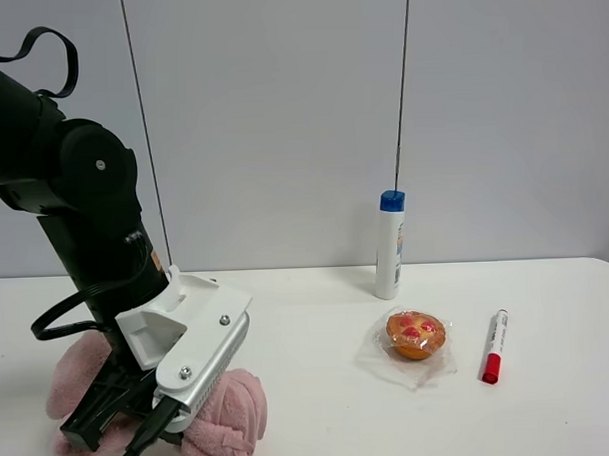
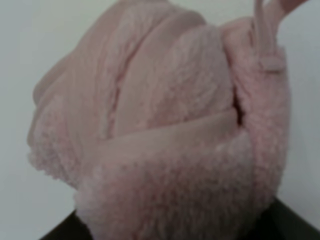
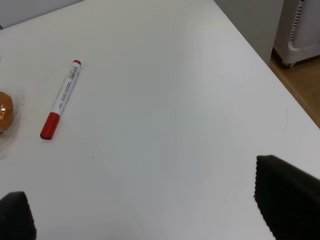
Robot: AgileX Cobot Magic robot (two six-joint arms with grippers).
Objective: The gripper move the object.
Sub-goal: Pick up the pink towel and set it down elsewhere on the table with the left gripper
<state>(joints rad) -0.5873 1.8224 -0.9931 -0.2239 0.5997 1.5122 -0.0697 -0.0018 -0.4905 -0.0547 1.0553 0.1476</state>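
Down in a pink fleece cloth [image 1: 226, 416] at the near left of the white desk [image 1: 321, 418], the left pincer [image 1: 96, 423] is sitting with its black fingers buried in the pile. I cannot tell how far apart they are standing or whether they are gripping the fabric. The cloth is lying bunched in soft, rounded folds, fuzzy on the outside with smoother bands showing where it is doubling over. In the left wrist view it is filling almost the whole frame, with a thin loop tag poking out at one corner.

The right pincer [image 3: 150, 205] is hanging wide open over bare desk with nothing between its dark, ribbed tips.

A broad stretch of smooth, matt desk is lying open between the cloth and the things on the right. There, a round orange muffin [image 1: 416, 335] is resting in a crinkled clear wrapper. A slim white marker [image 1: 495, 346] with a red cap is lying just to its right, apart from it. A tall white bottle [image 1: 389, 245] with a blue cap is standing upright behind them, near the far edge and the grey panelled wall [image 1: 280, 109]. In the right wrist view the desk's right edge is running diagonally, with wooden floor [image 3: 302, 82] showing beyond it.
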